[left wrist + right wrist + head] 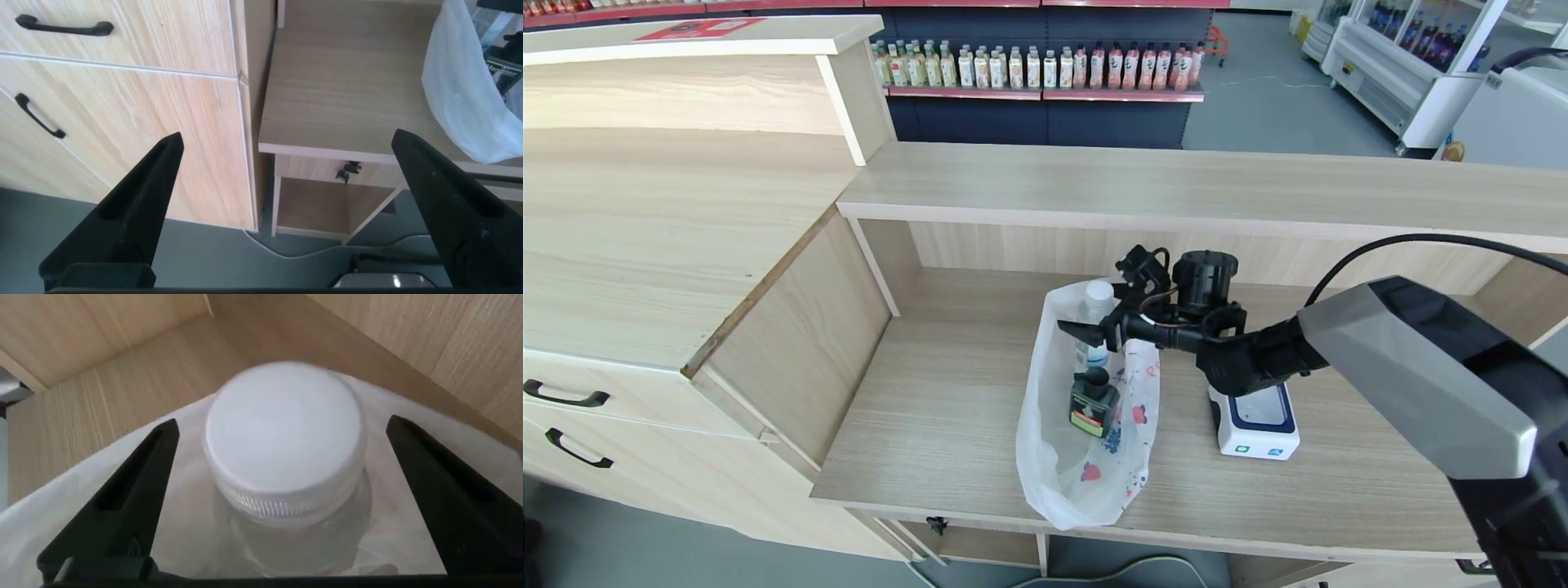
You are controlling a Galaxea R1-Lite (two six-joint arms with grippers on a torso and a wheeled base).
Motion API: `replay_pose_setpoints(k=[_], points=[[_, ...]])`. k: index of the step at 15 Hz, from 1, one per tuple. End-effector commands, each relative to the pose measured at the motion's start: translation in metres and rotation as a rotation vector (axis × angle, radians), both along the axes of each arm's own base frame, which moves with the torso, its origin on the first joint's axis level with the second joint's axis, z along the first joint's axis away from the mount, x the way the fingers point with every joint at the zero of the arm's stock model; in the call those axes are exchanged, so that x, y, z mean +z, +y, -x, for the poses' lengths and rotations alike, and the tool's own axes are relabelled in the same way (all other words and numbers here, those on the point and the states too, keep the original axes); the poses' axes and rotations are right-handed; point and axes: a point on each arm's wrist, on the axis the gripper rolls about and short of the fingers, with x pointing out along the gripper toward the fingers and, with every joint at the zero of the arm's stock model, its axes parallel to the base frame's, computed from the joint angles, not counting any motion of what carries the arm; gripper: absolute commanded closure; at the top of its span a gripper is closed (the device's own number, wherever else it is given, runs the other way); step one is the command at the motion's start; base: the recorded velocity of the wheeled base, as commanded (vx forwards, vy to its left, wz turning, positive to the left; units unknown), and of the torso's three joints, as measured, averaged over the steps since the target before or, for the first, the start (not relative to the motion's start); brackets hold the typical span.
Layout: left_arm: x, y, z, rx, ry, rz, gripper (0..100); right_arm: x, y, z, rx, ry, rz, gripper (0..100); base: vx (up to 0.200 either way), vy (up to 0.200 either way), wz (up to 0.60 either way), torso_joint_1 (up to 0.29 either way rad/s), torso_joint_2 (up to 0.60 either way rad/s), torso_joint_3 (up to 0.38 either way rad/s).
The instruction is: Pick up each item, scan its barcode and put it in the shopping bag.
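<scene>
A white plastic shopping bag [1054,457] with printed patterns lies open on the lower counter [931,425]. Inside it stand a clear bottle with a white cap [1097,298] and a dark bottle with a black top [1093,404]. My right gripper [1107,306] is over the bag's mouth at the clear bottle. In the right wrist view its fingers [122,514] stand apart on either side of the white cap [282,441], open and clear of it. My left gripper [286,143] is open and holds nothing, high in front of the counter's front corner, with the bag [466,82] off to one side.
A white and blue scanner [1256,425] stands on the counter right of the bag. A raised counter top [1176,184] overhangs the back. Drawers with black handles [564,400] are at the left. Store shelves of bottles [1045,69] are behind.
</scene>
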Motion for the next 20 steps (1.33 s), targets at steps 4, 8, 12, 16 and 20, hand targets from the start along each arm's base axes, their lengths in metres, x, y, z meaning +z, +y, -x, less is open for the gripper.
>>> replay_pose_setpoints(k=[4,8,12,16,20], points=[[0.000,0.000,0.000,0.001,0.000,0.000,0,0.102,-0.048,0.074,-0.045,0.132,-0.205,0,0.000,0.000,0.00,0.000,0.00,0.000],[0.000,0.000,0.000,0.001,0.000,0.000,0,0.137,-0.140,0.188,-0.225,0.165,-0.209,0,0.000,0.000,0.00,0.000,0.00,0.000],[0.000,0.000,0.000,0.001,0.000,0.000,0,0.115,-0.209,0.282,-0.654,0.230,-0.153,0,0.000,0.000,0.00,0.000,0.00,0.000],[0.000,0.000,0.000,0.001,0.000,0.000,0,0.060,-0.213,0.365,-0.921,0.222,-0.097,0,0.000,0.000,0.00,0.000,0.00,0.000],[0.000,0.000,0.000,0.001,0.000,0.000,0,0.016,-0.202,0.424,-1.002,0.108,-0.052,0,0.000,0.000,0.00,0.000,0.00,0.000]])
